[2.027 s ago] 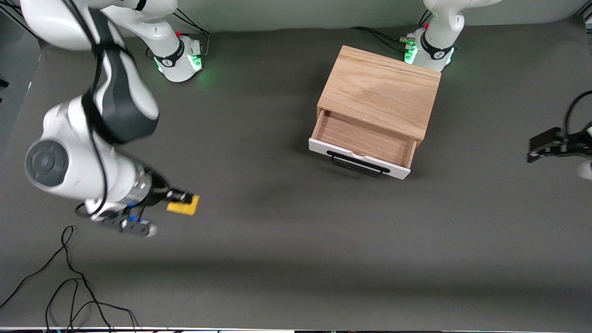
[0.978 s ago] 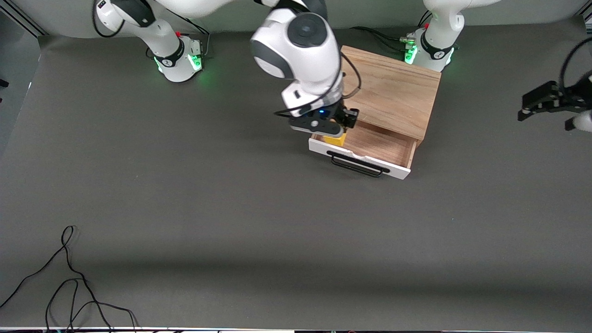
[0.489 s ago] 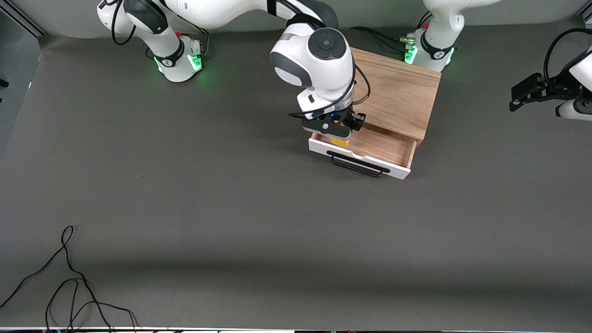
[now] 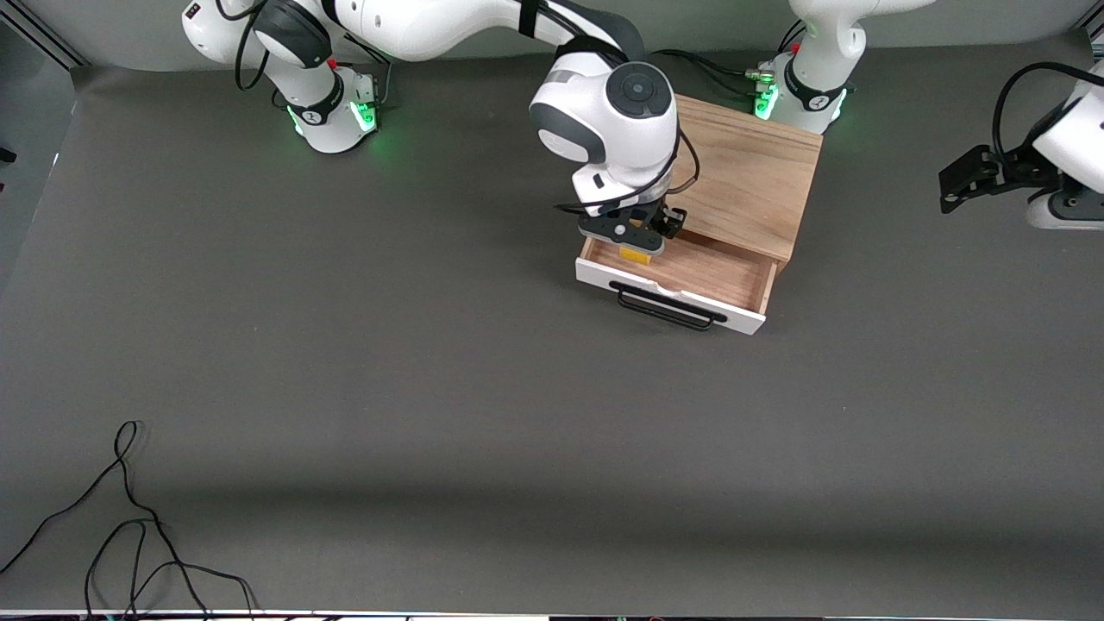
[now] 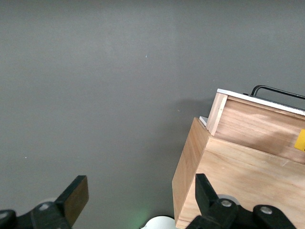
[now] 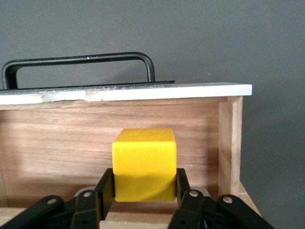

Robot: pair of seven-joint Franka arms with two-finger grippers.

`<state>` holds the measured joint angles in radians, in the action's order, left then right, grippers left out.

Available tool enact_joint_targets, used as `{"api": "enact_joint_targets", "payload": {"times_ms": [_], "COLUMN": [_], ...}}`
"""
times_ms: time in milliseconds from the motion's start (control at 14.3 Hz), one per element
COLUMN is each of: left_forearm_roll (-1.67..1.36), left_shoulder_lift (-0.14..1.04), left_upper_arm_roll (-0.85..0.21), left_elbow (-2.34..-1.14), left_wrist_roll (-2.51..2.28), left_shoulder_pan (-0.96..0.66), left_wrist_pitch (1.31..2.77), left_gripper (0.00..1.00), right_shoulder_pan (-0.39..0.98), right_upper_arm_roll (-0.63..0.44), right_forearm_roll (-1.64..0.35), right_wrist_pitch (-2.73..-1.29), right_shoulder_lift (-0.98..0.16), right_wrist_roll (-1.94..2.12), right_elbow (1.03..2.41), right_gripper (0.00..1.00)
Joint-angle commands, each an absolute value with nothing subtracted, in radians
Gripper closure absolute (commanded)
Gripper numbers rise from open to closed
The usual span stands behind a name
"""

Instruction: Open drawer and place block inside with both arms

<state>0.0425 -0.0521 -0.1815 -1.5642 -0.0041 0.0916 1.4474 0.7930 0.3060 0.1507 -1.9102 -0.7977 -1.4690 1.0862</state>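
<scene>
White and dark grey, the right arm (image 4: 483, 21) reaches from its base across the table and bends down at the wrist, so that the right gripper (image 4: 636, 246) points straight down into the open drawer (image 4: 690, 272). Its fingers (image 6: 106, 191) are clamped on two opposite faces of the block (image 6: 144, 164), a yellow cube held level with its top and one side face showing in the right wrist view. The block sits inside the drawer at the end toward the right arm, close to the white front and the side wall; whether it touches the drawer floor cannot be told. The drawer is pulled out of the light-wood cabinet (image 4: 733, 168) toward the front camera, its long axis running along the white front, with the black bar handle (image 4: 664, 309) on the outer face. The left arm (image 4: 1065, 138) waits toward its own end of the table, the left gripper (image 4: 957, 185) held up over bare tabletop with its fingers (image 5: 74, 198) spread wide apart and nothing between them. A dark grey mat (image 4: 431, 388) covers the table, and a loose black cable (image 4: 129, 526) lies on it near the front camera at the right arm's end.
</scene>
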Motion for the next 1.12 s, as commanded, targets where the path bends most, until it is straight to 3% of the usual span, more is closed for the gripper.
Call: {"api": "enact_joint_targets", "payload": {"times_ms": [0, 140, 280, 419, 699, 1048], "left_forearm_roll": [0.057, 0.049, 0.045, 0.028, 0.017, 0.017], "left_shoulder_lift": [-0.074, -0.074, -0.074, -0.074, -0.074, -0.074], "left_upper_arm_roll": [-0.186, -0.184, -0.183, -0.178, -0.176, -0.178], "left_elbow": [-1.580, -1.580, -1.580, -1.580, -1.582, -1.582], "left_wrist_roll": [-0.026, -0.023, -0.021, -0.021, -0.021, -0.020], "left_shoulder_pan": [0.078, 0.081, 0.084, 0.089, 0.100, 0.100], "left_wrist_pitch": [1.460, 1.465, 1.470, 1.471, 1.471, 1.471], "left_gripper": [0.00, 0.00, 0.00, 0.00, 0.00, 0.00], "right_shoulder_pan": [0.802, 0.802, 0.802, 0.802, 0.785, 0.622], "right_upper_arm_roll": [0.292, 0.291, 0.291, 0.291, 0.290, 0.284], "right_forearm_roll": [0.181, 0.210, 0.212, 0.221, 0.255, 0.242], "right_wrist_pitch": [-1.910, -1.910, -1.910, -1.910, -1.902, -1.778], "right_shoulder_lift": [-0.818, -0.840, -0.853, -0.854, -0.809, -0.538], "right_wrist_roll": [-1.497, -1.505, -1.505, -1.506, -1.496, -1.397], "right_elbow": [1.074, 1.074, 1.074, 1.074, 1.058, 1.142], "right_gripper": [0.75, 0.73, 0.62, 0.00, 0.00, 0.00]}}
